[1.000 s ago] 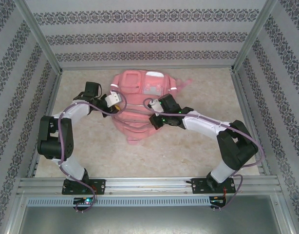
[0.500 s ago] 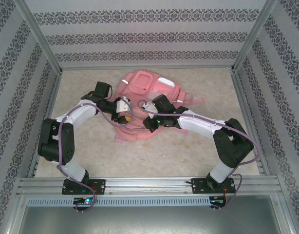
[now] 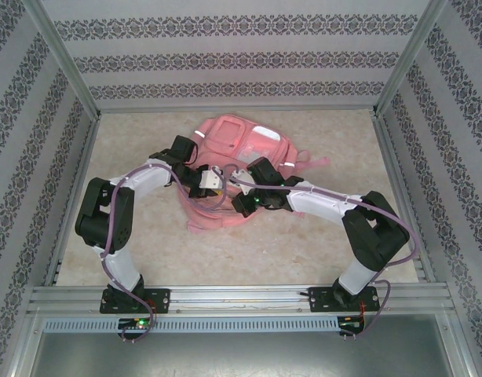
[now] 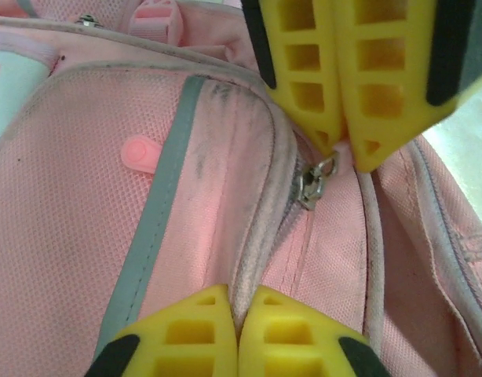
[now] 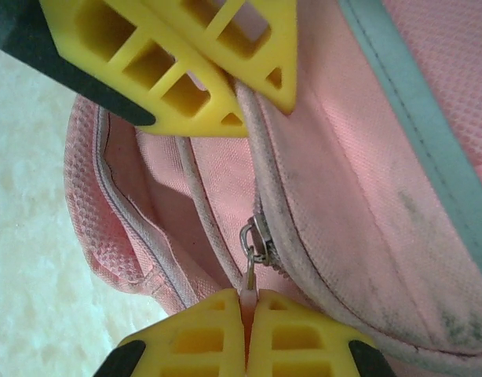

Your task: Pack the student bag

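Bag (image 3: 245,145): pink, lying flat on the desk (image 3: 327,236), directly under both sets of jaws, with its front pockets reaching away beyond them. Left gripper (image 4: 239,306): jaws together, nipped on the corded rim of a bag pocket, which runs in between the tips. Right gripper (image 5: 247,302): jaws together, clamped on the zip pull (image 5: 249,275); its pink tab sits between the tips and its metal link leads to the slider (image 5: 257,236). The two sets of jaws face each other tip to tip, near but apart, with the slider between them, closer to the right jaws. Silver strip (image 4: 155,228): runs along the pocket panel to one side of the left jaws. Round pink tab (image 4: 139,153): on the same panel, just beside the strip, on its far side from the jaws.
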### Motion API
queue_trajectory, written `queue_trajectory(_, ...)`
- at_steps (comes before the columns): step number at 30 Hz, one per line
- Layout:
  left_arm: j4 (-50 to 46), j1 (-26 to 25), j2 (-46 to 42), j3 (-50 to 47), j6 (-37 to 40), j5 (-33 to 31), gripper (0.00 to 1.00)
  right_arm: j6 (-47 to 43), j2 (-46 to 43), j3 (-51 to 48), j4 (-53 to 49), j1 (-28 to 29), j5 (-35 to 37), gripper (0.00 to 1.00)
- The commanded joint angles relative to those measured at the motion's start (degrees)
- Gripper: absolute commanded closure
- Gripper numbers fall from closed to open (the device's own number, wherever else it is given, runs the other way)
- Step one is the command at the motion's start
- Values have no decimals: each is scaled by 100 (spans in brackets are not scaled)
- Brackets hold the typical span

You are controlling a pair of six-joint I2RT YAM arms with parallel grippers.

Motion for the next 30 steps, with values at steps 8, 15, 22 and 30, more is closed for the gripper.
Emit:
queue_trajectory(8, 151, -19, -838, -625, 626, 212, 100, -1634, -544, -254, -714, -921, 947, 100)
queue_trajectory(15, -133, 41, -753, -805, 1056, 328, 100, -2238, -202, 22, -642, -1609, 1792, 96)
queue_trajectory(22, -221, 43, -906, -995, 1202, 335, 100, -2586, 378, 311, -523, -1802, 1774, 95)
queue_trajectory(30, 775, 40, -982, -1157, -257, 56, 100, -3771, -284, 241, -1485, -1555, -659, 100)
